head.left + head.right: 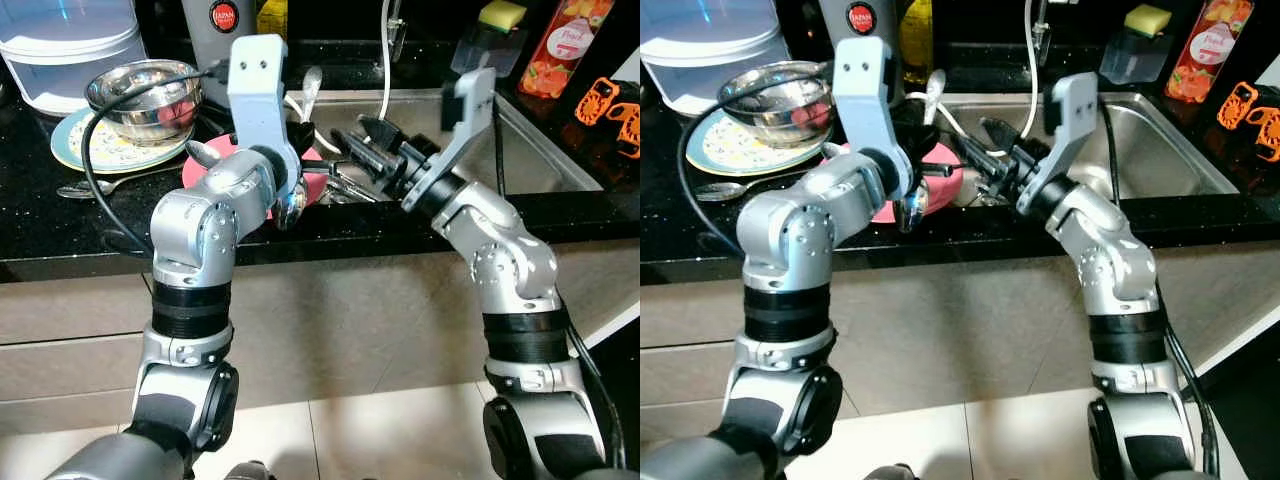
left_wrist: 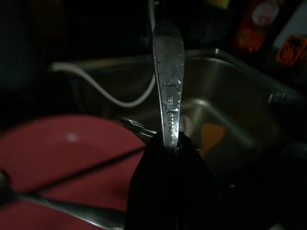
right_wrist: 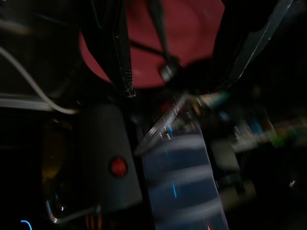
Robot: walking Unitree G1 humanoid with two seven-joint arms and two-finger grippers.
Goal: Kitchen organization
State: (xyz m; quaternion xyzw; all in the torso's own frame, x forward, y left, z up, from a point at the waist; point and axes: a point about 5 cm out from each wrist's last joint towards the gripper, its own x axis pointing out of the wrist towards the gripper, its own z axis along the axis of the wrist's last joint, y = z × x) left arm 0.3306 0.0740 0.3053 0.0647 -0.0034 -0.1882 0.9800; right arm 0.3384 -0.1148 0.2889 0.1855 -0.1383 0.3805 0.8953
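— Two arms up at the counter edge, both busy by the sink (image 1: 540,150). What's it doing, do you reckon?

— Sorting cutlery, I'd say. The left gripper (image 2: 168,158) is clenched on a wet steel utensil handle (image 2: 168,72), held out above the red plate (image 1: 315,185) that sits at the sink's left rim.

— And the other one?

— The right gripper (image 1: 365,150) is just beside it, over the sink, fingers spread apart with nothing between them that I can make out.

— So what comes next?

— My guess is a handover, or carrying that utensil to wherever it belongs. Either way the wet handle looks slippery, so it wants a firm hold and a slow move.

— Anything the wrist cameras add?

— The left wrist view shows water drops and stamped lettering on the handle, too small to read, plus another utensil lying across the plate. From the head you get the wider counter instead: steel bowl (image 1: 145,95) on a patterned plate (image 1: 80,150), a spoon (image 1: 100,186) beside it.
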